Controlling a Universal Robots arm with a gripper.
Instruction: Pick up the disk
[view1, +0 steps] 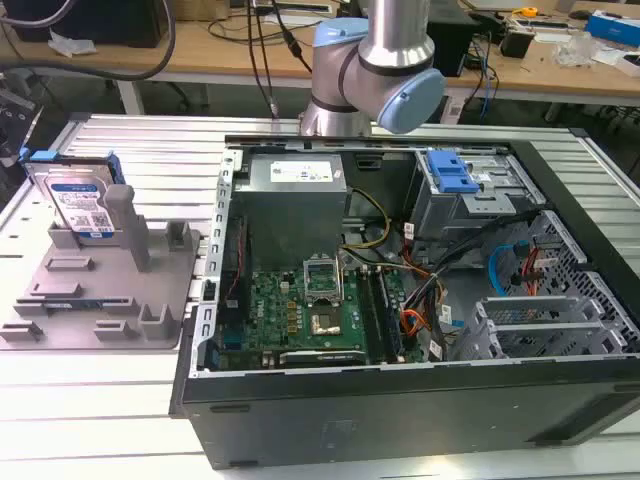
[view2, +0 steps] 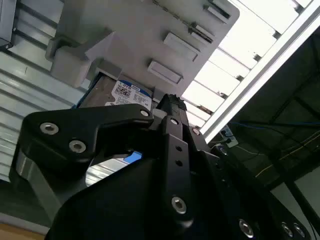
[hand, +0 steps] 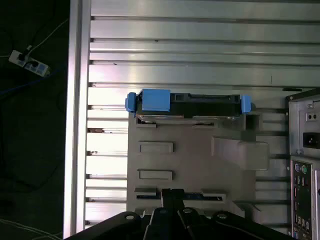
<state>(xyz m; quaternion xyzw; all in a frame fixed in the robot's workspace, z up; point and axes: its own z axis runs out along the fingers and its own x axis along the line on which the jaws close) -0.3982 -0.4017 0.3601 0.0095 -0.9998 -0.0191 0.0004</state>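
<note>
First wrist view: disk (hand: 200, 100) stands on edge in the grey tray's (hand: 190, 165) slot, blue rails upward, presumably for easy reach. My gripper (hand: 172, 192) hangs over the tray, apart from the disk, jaws together, empty.

The disk (view1: 82, 205) stands upright (blue-railed) in the grey tray (view1: 172, 288).

Wooden workbenches (view1: 200, 60) stand behind the ribbed metal table (view1: 150, 160); a power strip (hand: 29, 64) lies on the floor (hand: 30, 150).
</note>
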